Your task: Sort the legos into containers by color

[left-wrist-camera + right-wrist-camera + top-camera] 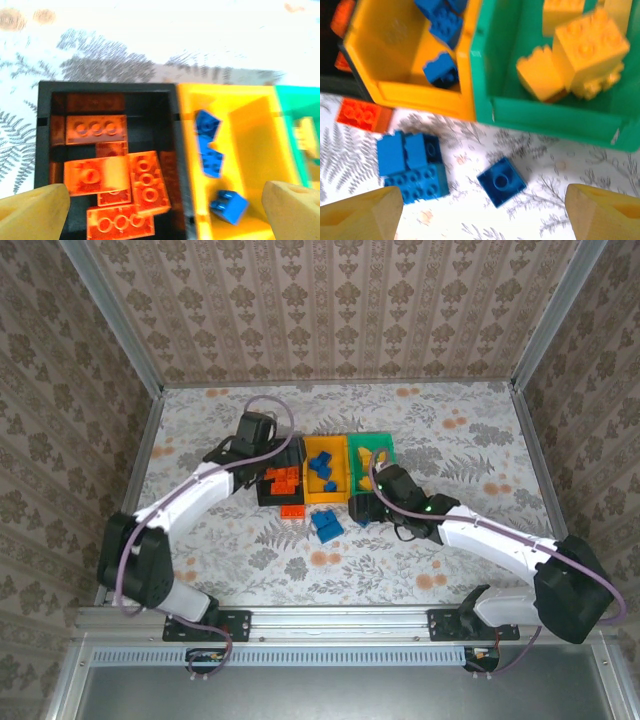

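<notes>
On the leaf-patterned desk (480, 440), the right fingers (360, 215) spread wide and empty above a lone blue brick (501, 181). A clump of blue bricks (410, 167) and one red-orange brick (362, 114) lie loose just before the bins. The left fingers (35, 212) gape empty over the black bin (107, 87), which holds red-orange bricks (145, 180). In the yellow bin (420, 95) sit blue bricks (210, 160), in the green bin (545, 122) yellow bricks (590, 45)

Open table (480, 440) lies far and right of the bins (326, 499). Near them, blue bricks (327, 525) and a red brick (292, 511) clutter the gap between left arm (190, 502) and right arm (495, 545).
</notes>
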